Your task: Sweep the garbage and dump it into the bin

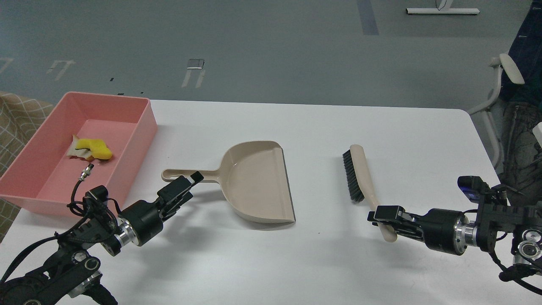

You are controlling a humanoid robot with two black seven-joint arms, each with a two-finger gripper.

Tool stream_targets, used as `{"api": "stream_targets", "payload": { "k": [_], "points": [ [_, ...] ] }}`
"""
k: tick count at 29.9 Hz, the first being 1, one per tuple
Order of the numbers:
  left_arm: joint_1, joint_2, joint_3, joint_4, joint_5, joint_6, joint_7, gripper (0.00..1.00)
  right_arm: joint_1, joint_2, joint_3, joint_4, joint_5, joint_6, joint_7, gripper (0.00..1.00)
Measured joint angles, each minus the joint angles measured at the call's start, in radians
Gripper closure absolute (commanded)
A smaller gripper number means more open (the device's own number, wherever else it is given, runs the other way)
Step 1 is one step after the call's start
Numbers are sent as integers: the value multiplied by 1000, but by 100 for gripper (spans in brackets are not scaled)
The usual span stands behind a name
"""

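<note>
The pink bin [143, 127] stands at the table's back left. In it lie the garbage pieces: a yellow chunk [96, 148] on a white bread slice [73, 151]. The beige dustpan [258, 182] lies flat mid-table with its handle [171, 174] pointing left. My left gripper [191, 181] is at the near side of that handle, its tip overlapping it, and looks open. My right gripper [384, 215] is shut on the handle end of the beige brush [360, 169]. The brush's black bristles [352, 180] face left.
The white table [322, 127] ends at the right near a chair [506, 80]. A checked cloth [17, 123] hangs left of the bin. A loose cable plug [87, 170] on my left arm sticks up in front of the bin's near wall.
</note>
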Motion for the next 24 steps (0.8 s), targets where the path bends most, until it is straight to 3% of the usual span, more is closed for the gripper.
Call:
{"api": "stream_targets", "payload": {
  "k": [4,6,8,12,13,19,24],
  "points": [
    [25,7,-6,-19,0,-10,-11,2,-2,0,0,-4,-1,0,-10,56],
    [41,8,-12,-31,0,-12,-15,1,-4,0,0,-6,-1,0,-19,51],
    [53,11,-16,-44,0,-12,-19,2,-5,0,0,-7,-1,0,-30,32],
    [73,32,-19,-68,0,-13,-23,2,-5,-2,1,-7,4,0,-43,18],
    [76,38,-21,-74,0,-13,-24,1,-5,-5,4,-6,5,0,-44,9],
    [121,103,-49,-144,0,-30,-39,2,-5,-46,35,2,11,0,-45,4],
    [219,168,-160,-245,-5,-129,-61,2,-5,-92,104,9,40,0,-44,4]
  ]
}}
